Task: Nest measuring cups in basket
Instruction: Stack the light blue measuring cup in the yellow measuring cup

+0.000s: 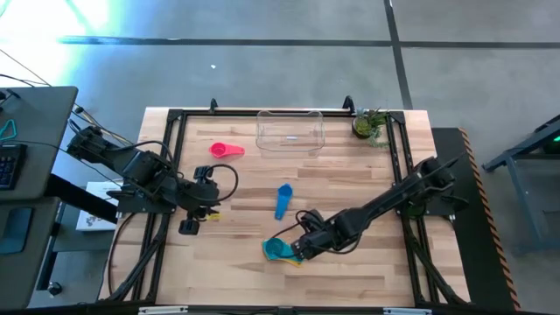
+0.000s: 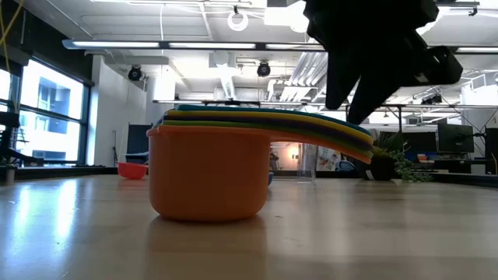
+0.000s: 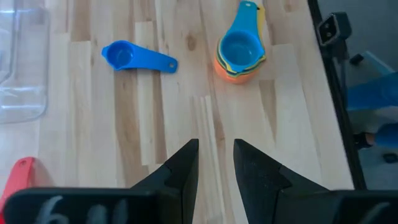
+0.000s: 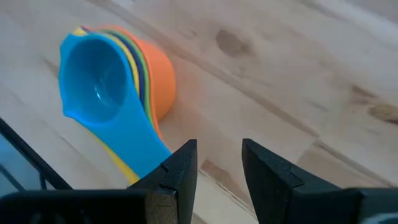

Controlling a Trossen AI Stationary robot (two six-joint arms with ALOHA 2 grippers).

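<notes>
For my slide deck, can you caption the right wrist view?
Open right gripper empty beside nested measuring cups, teal cup on top, orange cup outermost.

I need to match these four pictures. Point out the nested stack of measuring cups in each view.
High view: nested stack near the front edge, by the right gripper.
Low view: fills the centre, orange cup outermost.
Left wrist view: far ahead, beside the loose blue cup.
Right wrist view: close by, teal cup innermost.
Shared landmark: the stack's orange outer cup.
</notes>
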